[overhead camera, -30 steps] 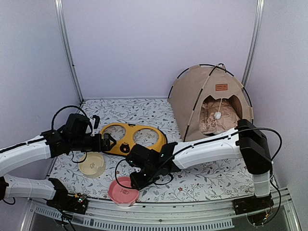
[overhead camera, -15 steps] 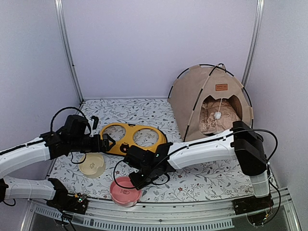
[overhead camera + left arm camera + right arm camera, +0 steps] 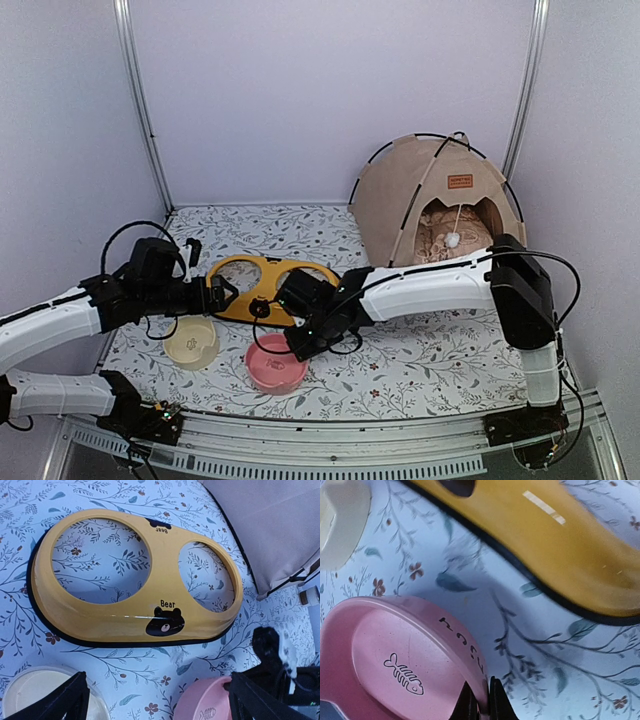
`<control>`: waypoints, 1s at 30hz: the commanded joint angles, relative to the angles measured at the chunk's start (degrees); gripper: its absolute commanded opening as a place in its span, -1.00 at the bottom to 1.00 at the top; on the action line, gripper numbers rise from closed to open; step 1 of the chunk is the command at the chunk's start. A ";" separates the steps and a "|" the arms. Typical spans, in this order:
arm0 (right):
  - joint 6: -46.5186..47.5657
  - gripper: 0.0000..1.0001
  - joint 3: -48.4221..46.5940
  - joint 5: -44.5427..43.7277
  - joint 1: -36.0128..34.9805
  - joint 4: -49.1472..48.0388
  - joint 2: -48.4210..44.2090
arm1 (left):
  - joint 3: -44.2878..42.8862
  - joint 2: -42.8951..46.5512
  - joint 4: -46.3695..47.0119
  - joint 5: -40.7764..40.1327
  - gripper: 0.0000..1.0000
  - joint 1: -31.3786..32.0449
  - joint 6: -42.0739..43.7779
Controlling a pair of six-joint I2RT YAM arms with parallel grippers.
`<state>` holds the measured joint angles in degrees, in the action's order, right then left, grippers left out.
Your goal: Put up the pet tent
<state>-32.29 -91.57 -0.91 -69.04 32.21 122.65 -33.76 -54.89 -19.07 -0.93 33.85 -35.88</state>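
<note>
The floral worktop (image 3: pixel 430 360) is walled on three sides, and the pet tent (image 3: pixel 400 200) stands fully arched in its far right corner, poles bowed, with a patterned pillow (image 3: pixel 435 238) inside the doorway. The tent itself looks finished, so the step in hand seems to be dressing the space around it. The right forearm stretches across just in front of the doorway, which leaves little room there; a swing back towards the tent could brush the fabric. There is open cloth between the arm and the near rail. The yellow two-ring bowl stand (image 3: pixel 162 580) lies left of centre. The pink bowl (image 3: pixel 275 365) sits just beside its near side, and a cream bowl (image 3: pixel 190 342) lies to the left, close to the worktop's edge. The right gripper (image 3: pixel 481 702) has its jaws clenched on the pink bowl's rim; whether the bowl is lifted clear cannot be told. The next move probably calls for raising it over the stand's lip and lowering it level into a ring. The left gripper (image 3: pixel 218 296) hovers at the stand's left end with its jaws spread and holding nothing, well placed to steady it.
</note>
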 commanded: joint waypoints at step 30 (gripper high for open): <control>9.09 -1.00 -18.91 -6.82 20.74 -3.03 6.12 | -0.85 2.32 -0.31 1.47 0.96 -1.90 -0.31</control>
<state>-23.05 -108.42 -8.29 -49.04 32.82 128.68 -33.78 -52.51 -19.22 -0.40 32.75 -35.88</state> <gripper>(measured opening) 0.068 0.981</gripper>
